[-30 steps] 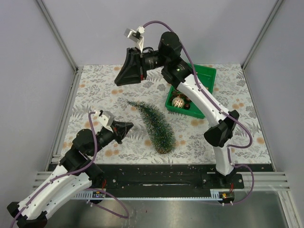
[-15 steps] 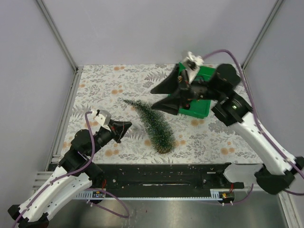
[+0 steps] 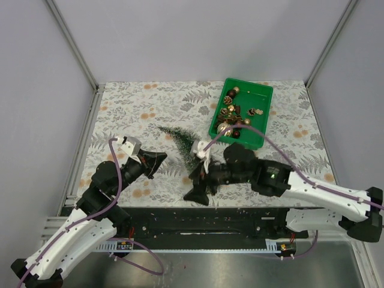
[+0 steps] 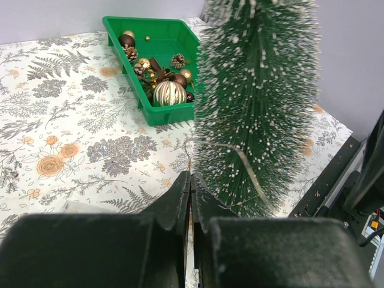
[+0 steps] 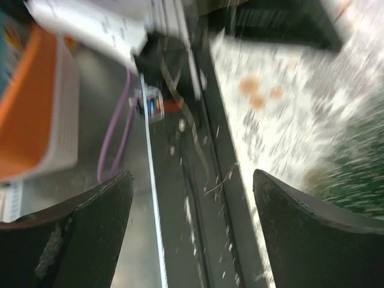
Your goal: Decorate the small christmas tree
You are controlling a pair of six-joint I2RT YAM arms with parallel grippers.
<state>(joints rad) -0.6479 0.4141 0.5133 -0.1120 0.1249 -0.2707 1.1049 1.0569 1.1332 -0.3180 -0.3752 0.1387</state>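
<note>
The small christmas tree (image 3: 180,139) stands upright on the floral table cover, tip leaning left. Its lower half is hidden behind my right gripper (image 3: 198,183), which hangs wide open in front of the tree by the front rail, holding nothing. In the blurred right wrist view the right gripper (image 5: 191,180) frames the black rail, with the tree (image 5: 360,180) at the right edge. My left gripper (image 3: 157,161) is shut just left of the tree. The left wrist view shows the left gripper (image 4: 191,177) near the tree (image 4: 258,108), nothing visible between the jaws. A thin pale strand (image 4: 246,168) crosses the bristles.
A green bin (image 3: 261,95) holding several baubles and pine cones stands at the back right; it is the green bin (image 4: 174,33) beyond the tree. The black front rail (image 3: 156,219) runs along the near edge. Grey walls enclose the table.
My right arm swung from the back, past the bin, down to the near edge in front of the tree, and its jaws opened wide. The left arm barely moved.
</note>
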